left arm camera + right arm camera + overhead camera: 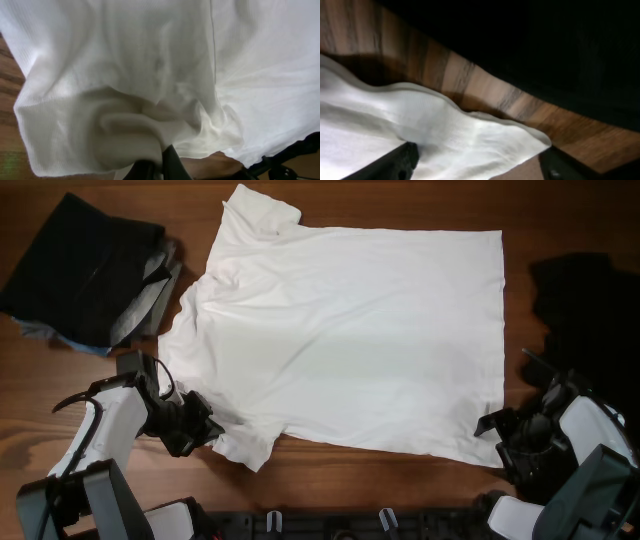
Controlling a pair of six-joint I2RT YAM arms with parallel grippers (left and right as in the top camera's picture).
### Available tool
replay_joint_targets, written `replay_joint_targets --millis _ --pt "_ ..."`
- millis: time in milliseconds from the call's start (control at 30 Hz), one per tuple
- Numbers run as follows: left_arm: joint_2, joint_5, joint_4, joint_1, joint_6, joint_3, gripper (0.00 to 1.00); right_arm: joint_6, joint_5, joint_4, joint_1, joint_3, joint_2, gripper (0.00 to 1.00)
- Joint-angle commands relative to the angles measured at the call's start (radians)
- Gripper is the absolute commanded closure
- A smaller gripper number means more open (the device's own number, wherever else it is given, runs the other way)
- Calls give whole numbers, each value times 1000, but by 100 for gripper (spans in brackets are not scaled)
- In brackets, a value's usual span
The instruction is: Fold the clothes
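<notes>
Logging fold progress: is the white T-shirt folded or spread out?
Spread: the white T-shirt lies flat across the table, no fold yet.

Surface: one table (400, 202) fills the overhead view from edge to edge. Finish is dark reddish-brown wood, laminate or veneer cannot be told. Grain runs left to right, with darker streaks at intervals. Condition appears sound; no marks can be made out at this sharpness.

Lighting: even and from above, soft-edged shadows only, a mild sheen along the far strip.

Left wrist view: a narrow sliver of the same table (6, 85) at the left edge, brown, blurred.

Right wrist view: the table (485, 87) reads lighter, tan with dark bands running diagonally; the upper part of that view lies under black cloth and cannot be read
</notes>
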Motion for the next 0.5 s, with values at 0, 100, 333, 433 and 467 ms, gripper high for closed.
replay_joint_targets --millis 0,100,333,433,467 --pt "-6 12 3 -3 19 13 96 20 36 10 -2 -20 4 70" --pt "-6 12 3 -3 19 13 96 -11 26 10 -2 -16 4 96" --pt "-6 12 -48 -3 26 77 96 -145 -88 -24 -2 75 -48 96" --pt "-14 12 -114 -3 42 158 96 -181 -119 -82 -1 157 -102 96" --pt "-20 11 -129 -3 42 177 96 -191 -118 -100 -1 176 -117 96"
